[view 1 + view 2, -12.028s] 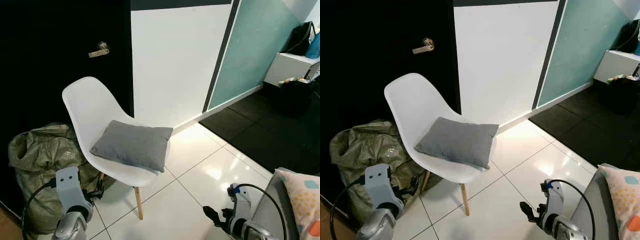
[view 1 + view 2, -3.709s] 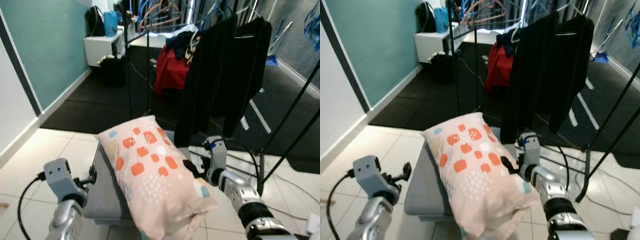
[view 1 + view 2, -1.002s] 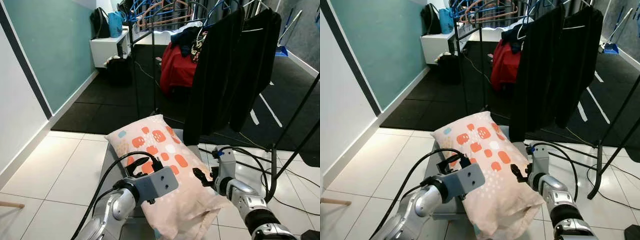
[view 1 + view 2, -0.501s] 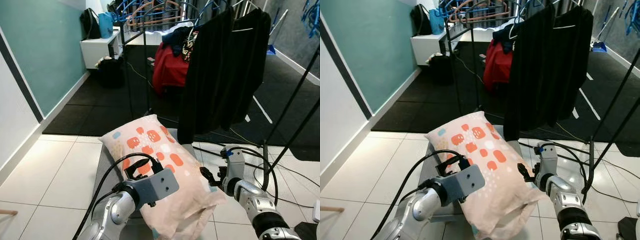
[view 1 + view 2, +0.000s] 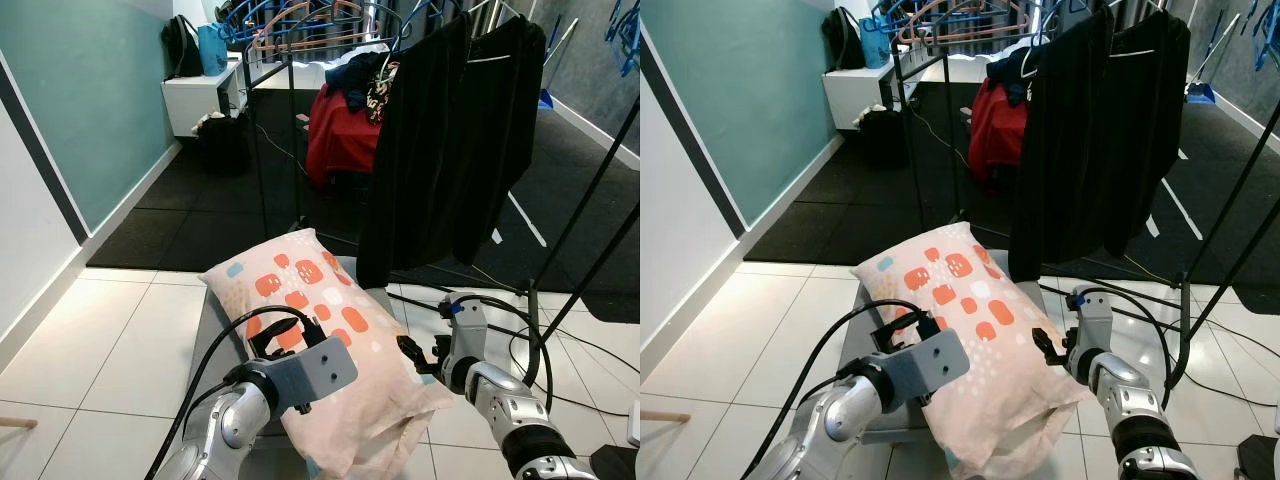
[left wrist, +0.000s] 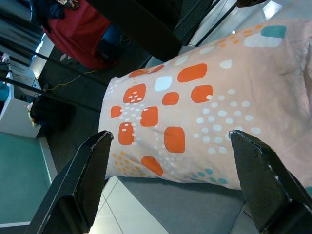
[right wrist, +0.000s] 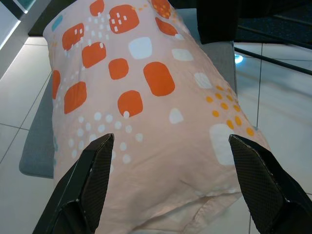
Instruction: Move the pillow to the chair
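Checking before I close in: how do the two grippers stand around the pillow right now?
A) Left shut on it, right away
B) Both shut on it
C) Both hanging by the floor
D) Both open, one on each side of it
D: both wrist views show spread jaws; the left gripper and right gripper flank the pillow.

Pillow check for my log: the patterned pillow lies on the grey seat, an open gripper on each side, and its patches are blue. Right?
Not quite: the pillow has mostly orange patches, as the right wrist view shows. It does lie on the grey seat, with the open left gripper and right gripper flanking it.
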Motion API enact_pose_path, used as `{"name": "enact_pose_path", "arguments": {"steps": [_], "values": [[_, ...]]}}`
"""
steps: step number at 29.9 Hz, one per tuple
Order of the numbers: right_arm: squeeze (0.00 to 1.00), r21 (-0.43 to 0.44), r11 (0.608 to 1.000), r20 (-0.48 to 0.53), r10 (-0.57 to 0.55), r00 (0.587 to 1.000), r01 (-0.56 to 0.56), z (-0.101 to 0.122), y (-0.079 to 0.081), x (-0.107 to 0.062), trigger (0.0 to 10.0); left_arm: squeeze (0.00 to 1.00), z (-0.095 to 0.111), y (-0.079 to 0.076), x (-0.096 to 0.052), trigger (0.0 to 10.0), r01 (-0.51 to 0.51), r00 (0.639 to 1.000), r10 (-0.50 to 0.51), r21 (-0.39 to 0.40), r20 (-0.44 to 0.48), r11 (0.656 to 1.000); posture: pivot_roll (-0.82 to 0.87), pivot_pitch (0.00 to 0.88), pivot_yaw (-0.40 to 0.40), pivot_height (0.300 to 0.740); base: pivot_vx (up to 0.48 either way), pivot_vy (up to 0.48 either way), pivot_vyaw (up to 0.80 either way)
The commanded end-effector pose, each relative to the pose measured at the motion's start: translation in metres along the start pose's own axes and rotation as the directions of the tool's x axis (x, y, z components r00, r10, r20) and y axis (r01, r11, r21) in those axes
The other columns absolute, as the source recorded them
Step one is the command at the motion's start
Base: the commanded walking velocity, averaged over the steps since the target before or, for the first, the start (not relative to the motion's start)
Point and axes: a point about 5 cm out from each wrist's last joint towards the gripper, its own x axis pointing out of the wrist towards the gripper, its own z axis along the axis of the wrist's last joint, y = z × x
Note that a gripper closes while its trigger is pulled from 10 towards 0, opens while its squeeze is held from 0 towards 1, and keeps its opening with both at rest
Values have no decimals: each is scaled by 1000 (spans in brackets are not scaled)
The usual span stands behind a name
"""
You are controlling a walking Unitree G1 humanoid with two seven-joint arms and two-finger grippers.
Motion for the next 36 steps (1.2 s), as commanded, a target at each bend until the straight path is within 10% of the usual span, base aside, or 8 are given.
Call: {"name": "enact_pose_path", "arguments": {"steps": [1, 36], "values": [[0, 16, 1000, 1, -3, 1000, 3, 0, 1, 1, 10000, 0, -3, 1, 0, 10000, 4, 1000, -4, 13, -11, 1000, -159, 29, -3, 740, 0, 0, 0], [0, 34, 999, 7, 6, 1000, -6, 3, 4, 3, 10000, 0, -2, 4, 1, 10000, -1, 1000, 1, 15, -11, 1000, -151, 35, -10, 740, 0, 0, 0]]}}
